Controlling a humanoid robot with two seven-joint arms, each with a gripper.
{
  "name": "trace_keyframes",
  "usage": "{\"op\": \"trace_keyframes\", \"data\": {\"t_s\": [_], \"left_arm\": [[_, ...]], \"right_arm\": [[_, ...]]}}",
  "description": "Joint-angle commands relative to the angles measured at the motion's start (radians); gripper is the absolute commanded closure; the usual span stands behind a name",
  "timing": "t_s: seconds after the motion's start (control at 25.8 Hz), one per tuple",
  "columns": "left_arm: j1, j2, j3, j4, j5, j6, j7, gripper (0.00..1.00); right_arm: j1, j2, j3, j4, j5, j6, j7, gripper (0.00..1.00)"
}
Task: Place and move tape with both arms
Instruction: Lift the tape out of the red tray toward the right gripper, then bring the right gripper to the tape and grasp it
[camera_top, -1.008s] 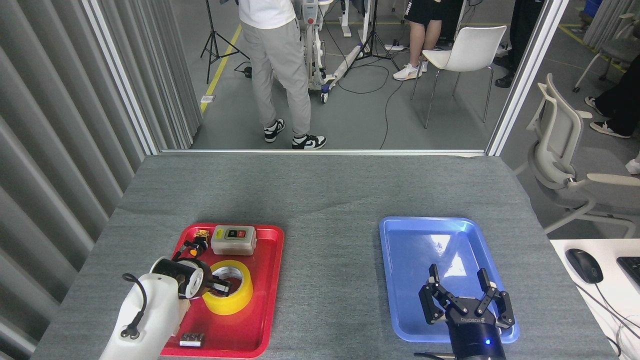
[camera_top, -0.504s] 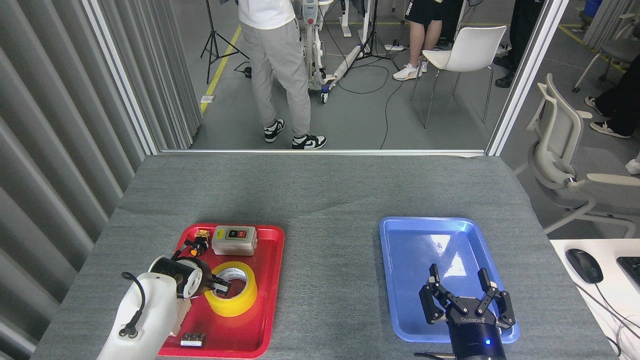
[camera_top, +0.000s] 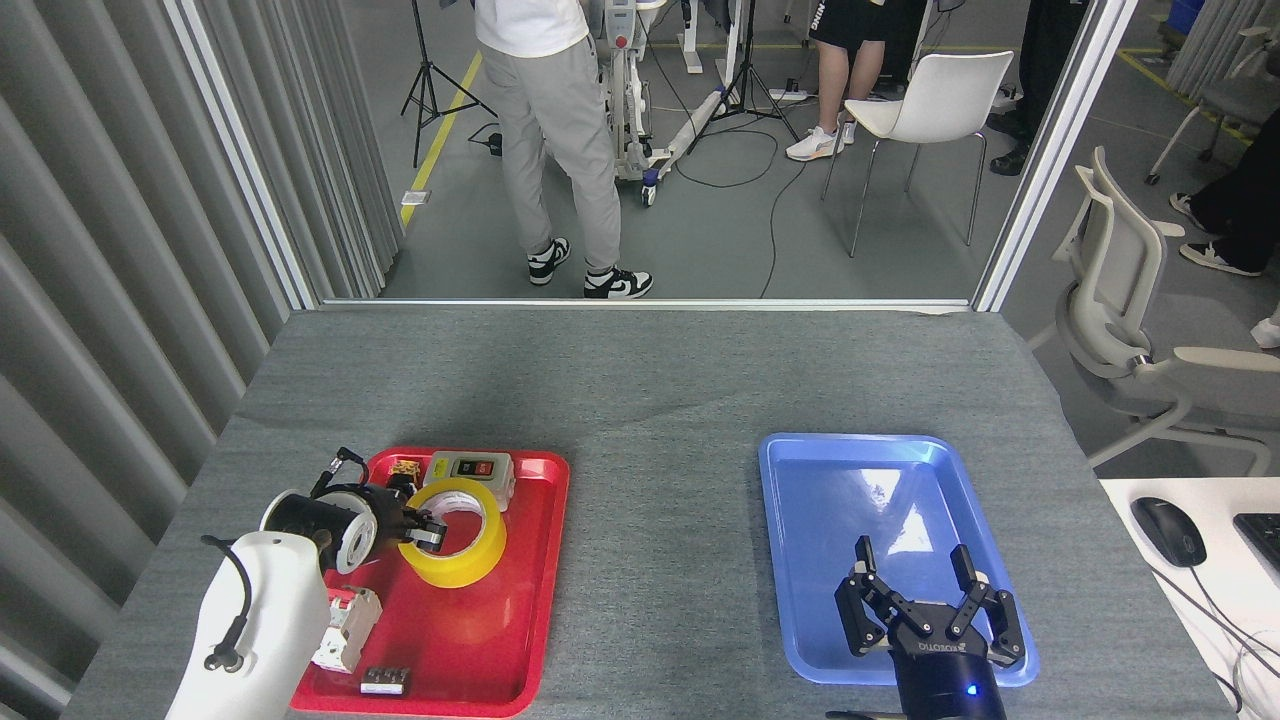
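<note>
- Right now the tape (camera_top: 455, 533) is clamped in my left gripper (camera_top: 425, 530): one finger sits inside the core, the rest grips the near-left wall of the roll.
- It hangs tilted over the red tray (camera_top: 500, 640), its far edge higher; a faint yellow glow and a shadow show on the tray floor beneath it, so I read it as lifted clear of the tray.
- Its far edge overlaps the grey switch box (camera_top: 470, 468) at the tray's back; I cannot tell whether they touch.
- Just left of that box sits a small yellow-and-black part (camera_top: 403, 468), partly hidden by my gripper's wrist.
- Near the tray's front left lies a white breaker (camera_top: 345, 630), half under my left arm (camera_top: 255, 630), and a small dark block (camera_top: 384, 680) rests by the front rim.
- My left arm comes up from the lower left corner, white housing with a black cable on it.
- My right gripper (camera_top: 930, 600) is spread wide and holds nothing; it hovers over the near end of the blue tray (camera_top: 800, 480), blue light lit on its wrist.
- That blue tray lies well apart from the red one, both on the grey table (camera_top: 650, 400).
- At the far right edge I see a mouse (camera_top: 1168, 532) on a white desk.
- Beyond the table, a person in grey trousers (camera_top: 560, 130) stands on the floor, with a white chair (camera_top: 935, 100) and tripods nearby, and an office chair (camera_top: 1120, 300) at right.
</note>
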Motion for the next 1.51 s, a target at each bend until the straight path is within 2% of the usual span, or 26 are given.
{"op": "trace_keyframes", "data": {"t_s": [0.0,0.08,0.16,0.23,0.35,0.47,0.54,0.62,0.66,0.7,0.78,0.89,1.01,1.12,1.2,1.28,1.47], "left_arm": [[0.016,-0.003,0.050,-0.038,0.003,0.001,0.087,1.00],[0.042,-0.012,0.073,-0.041,0.018,0.003,0.144,1.00],[0.073,-0.026,0.103,-0.058,0.108,0.000,0.173,1.00],[0.111,-0.047,0.130,-0.086,0.266,0.001,0.173,1.00],[0.157,-0.073,0.155,-0.130,0.596,0.012,0.169,1.00],[0.210,-0.101,0.156,-0.193,0.788,-0.002,0.164,1.00],[0.263,-0.112,0.153,-0.209,0.888,-0.054,0.135,1.00],[0.318,-0.118,0.147,-0.202,0.938,-0.189,0.052,1.00],[0.346,-0.127,0.147,-0.205,0.937,-0.262,-0.003,1.00],[0.371,-0.141,0.147,-0.210,0.937,-0.325,-0.048,1.00],[0.398,-0.158,0.145,-0.225,0.934,-0.390,-0.089,1.00],[0.401,-0.167,0.126,-0.236,0.932,-0.391,-0.092,1.00],[0.403,-0.173,0.122,-0.238,0.932,-0.390,-0.094,1.00],[0.406,-0.175,0.124,-0.233,0.932,-0.387,-0.095,1.00],[0.406,-0.176,0.124,-0.233,0.932,-0.387,-0.100,1.00],[0.406,-0.176,0.124,-0.238,0.932,-0.387,-0.106,1.00],[0.406,-0.182,0.127,-0.236,0.934,-0.387,-0.106,1.00]], "right_arm": [[0.002,0.002,0.001,0.004,-0.016,0.002,-0.002,0.00],[0.003,0.005,0.000,0.004,-0.032,0.000,-0.011,0.00],[0.003,0.007,-0.002,0.005,-0.049,-0.001,-0.014,0.00],[0.002,0.004,-0.002,0.013,-0.058,0.005,-0.010,0.00],[0.003,0.004,0.001,0.019,-0.058,0.006,-0.007,0.00],[0.005,0.000,0.001,0.019,-0.058,-0.003,-0.003,0.00],[0.003,-0.003,0.003,0.019,-0.058,-0.005,-0.007,0.00],[-0.005,-0.013,0.005,0.021,-0.056,-0.005,-0.020,0.00],[-0.011,-0.035,0.008,0.021,-0.056,-0.006,-0.034,0.00],[-0.021,-0.079,0.026,0.021,-0.055,-0.006,-0.056,0.00],[-0.029,-0.196,0.118,0.021,-0.056,0.000,-0.120,0.00],[-0.051,-0.363,0.258,0.022,-0.059,0.029,-0.240,0.00],[-0.072,-0.470,0.409,0.022,-0.059,0.064,-0.284,0.00],[-0.124,-0.618,0.544,0.024,-0.059,0.069,-0.362,0.00],[-0.158,-0.696,0.640,0.024,-0.059,0.080,-0.436,0.00],[-0.189,-0.731,0.715,0.033,-0.056,0.107,-0.485,0.00],[-0.212,-0.699,0.856,0.105,0.010,0.135,-0.517,0.00]]}}
